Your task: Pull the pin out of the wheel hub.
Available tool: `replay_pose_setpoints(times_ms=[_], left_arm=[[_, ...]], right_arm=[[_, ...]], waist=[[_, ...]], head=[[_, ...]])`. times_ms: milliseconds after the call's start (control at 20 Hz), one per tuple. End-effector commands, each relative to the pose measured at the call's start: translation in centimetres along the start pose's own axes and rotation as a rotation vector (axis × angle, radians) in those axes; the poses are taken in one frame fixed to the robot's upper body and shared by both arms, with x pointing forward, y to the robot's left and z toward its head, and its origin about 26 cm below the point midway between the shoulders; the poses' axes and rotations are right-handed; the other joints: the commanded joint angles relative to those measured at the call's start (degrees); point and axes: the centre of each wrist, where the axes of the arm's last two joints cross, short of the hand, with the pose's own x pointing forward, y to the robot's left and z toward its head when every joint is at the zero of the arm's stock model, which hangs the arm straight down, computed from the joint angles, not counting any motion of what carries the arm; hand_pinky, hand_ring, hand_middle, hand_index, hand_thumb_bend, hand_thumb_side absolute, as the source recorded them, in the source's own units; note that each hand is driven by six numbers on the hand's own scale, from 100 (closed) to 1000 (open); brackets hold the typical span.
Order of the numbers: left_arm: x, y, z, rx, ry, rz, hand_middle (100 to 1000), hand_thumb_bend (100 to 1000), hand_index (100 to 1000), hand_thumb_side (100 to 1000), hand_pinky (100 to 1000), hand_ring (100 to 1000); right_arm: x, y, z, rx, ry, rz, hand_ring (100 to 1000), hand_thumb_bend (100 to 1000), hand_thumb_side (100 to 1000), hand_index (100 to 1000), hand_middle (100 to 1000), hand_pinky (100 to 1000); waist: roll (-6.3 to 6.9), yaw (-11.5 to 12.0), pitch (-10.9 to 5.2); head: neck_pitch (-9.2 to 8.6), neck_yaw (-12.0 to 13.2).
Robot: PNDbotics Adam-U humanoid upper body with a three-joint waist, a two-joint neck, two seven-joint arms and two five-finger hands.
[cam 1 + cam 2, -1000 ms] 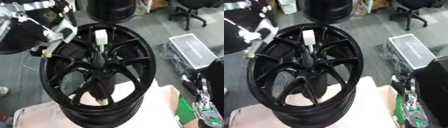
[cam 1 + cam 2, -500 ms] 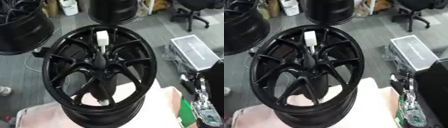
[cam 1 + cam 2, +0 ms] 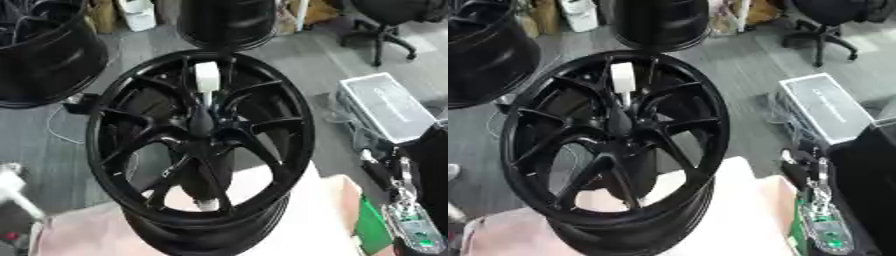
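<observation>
Gone from the upper left of the glossy black multi-spoke alloy wheel (image 3: 201, 150) is the silver-jointed arm that was reaching in a second ago; the view itself is also sitting slightly differently, so part of that shift belongs to the camera. At the lower left of the wheel, a pale blurred shape (image 3: 16, 190) is showing at the view's edge, and I cannot tell what it is. On the wheel's right, low down, the robot's right hand (image 3: 404, 200) is hanging beside the rim; whether its fingers are spread or curled I cannot tell, and it is holding nothing that I can make out. The left hand is showing in neither view.

The wheel is standing tilted on a pale pink padded surface (image 3: 737, 220), its face turned up toward the camera. The white-handled pin with a thin shaft (image 3: 206, 80) is still sitting in the wheel, its white block lying between two upper spokes and its shaft running down to the dark centre hub (image 3: 203, 127).

Judging from this, the pull is not yet done: the pin is seated, no hand is touching it, and reaching, grasping and drawing it out are all remaining.
</observation>
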Motion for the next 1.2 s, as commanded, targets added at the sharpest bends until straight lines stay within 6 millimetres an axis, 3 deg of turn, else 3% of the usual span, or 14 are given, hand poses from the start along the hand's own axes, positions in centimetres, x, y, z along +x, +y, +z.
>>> replay_pose_setpoints(times_ms=[50, 150, 250, 350, 750, 1200], left_arm=[[-0.8, 0.7, 0.8, 0.145, 0.049, 0.024, 824, 364, 928, 1000, 574, 489], [-0.8, 0.5, 1.0, 0.211, 0.044, 0.073, 799, 291, 916, 1000, 569, 482], [-0.3, 0.2, 1.2, 0.271, 0.011, 0.143, 751, 132, 893, 1000, 560, 467], [0.5, -0.3, 1.6, 0.332, -0.036, 0.241, 728, 100, 883, 1000, 556, 461], [6.0, -5.2, 2.8, 0.503, -0.231, 0.821, 668, 153, 857, 1000, 558, 459], [9.8, -9.1, 3.1, 0.564, -0.215, 1.1, 642, 177, 843, 1000, 563, 458]], right_arm=[[0.8, -0.4, -0.6, -0.006, -0.023, 0.0, 532, 100, 244, 810, 756, 470], [0.9, -0.4, -0.6, -0.01, -0.026, -0.002, 532, 100, 244, 810, 756, 470], [1.0, -0.3, -0.7, -0.007, -0.027, -0.005, 532, 100, 245, 810, 757, 470], [1.0, -0.2, -0.7, -0.006, -0.028, -0.01, 532, 100, 246, 810, 757, 470], [1.1, 0.3, -0.6, -0.013, -0.025, -0.034, 533, 100, 248, 811, 757, 471], [1.2, 0.7, -0.6, -0.005, -0.028, -0.044, 533, 100, 247, 811, 758, 471]], waist=[[-0.11, 0.0, -0.37], [-0.28, 0.1, -0.21], [-0.43, 0.3, 0.08], [-0.47, 0.4, 0.27], [-1.28, 1.4, 1.18], [-1.63, 2.2, 1.55]], head=[[-0.13, -0.3], [-0.13, -0.4], [-0.13, -0.4], [-0.13, -0.3], [-0.13, -1.2], [-0.13, -0.6]])
